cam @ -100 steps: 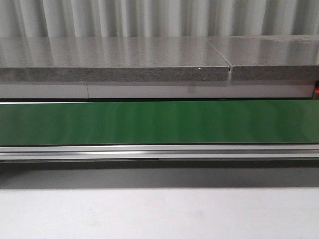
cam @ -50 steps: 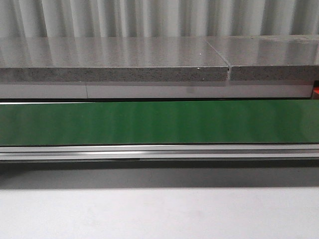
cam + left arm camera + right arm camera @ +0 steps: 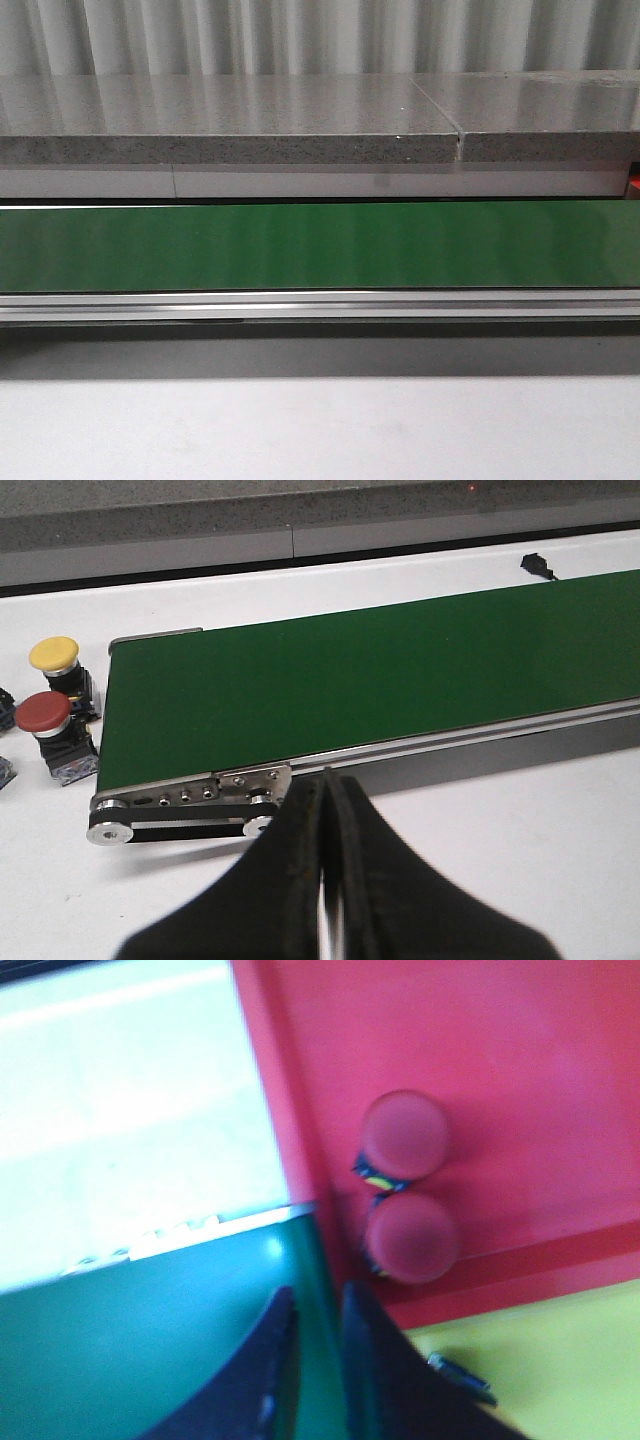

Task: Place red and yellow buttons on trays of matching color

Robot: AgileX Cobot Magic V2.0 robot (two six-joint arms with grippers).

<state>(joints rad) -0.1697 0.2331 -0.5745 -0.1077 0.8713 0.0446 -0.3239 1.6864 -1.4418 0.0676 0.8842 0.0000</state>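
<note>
Buttons, red (image 3: pixel 42 712) and yellow (image 3: pixel 54 654), wait beside the conveyor's (image 3: pixel 360 680) end, rigid with slick-looking domes, so I'd grip the blocky bases; left gripper (image 3: pixel 325 790) closed empty, right gripper (image 3: pixel 315 1310) barely parted.

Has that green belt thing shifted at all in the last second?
No. In the front view the green belt sits just where it did, its edges still lined up between the grey stone ledge behind it and the metal rail in front.
</note>
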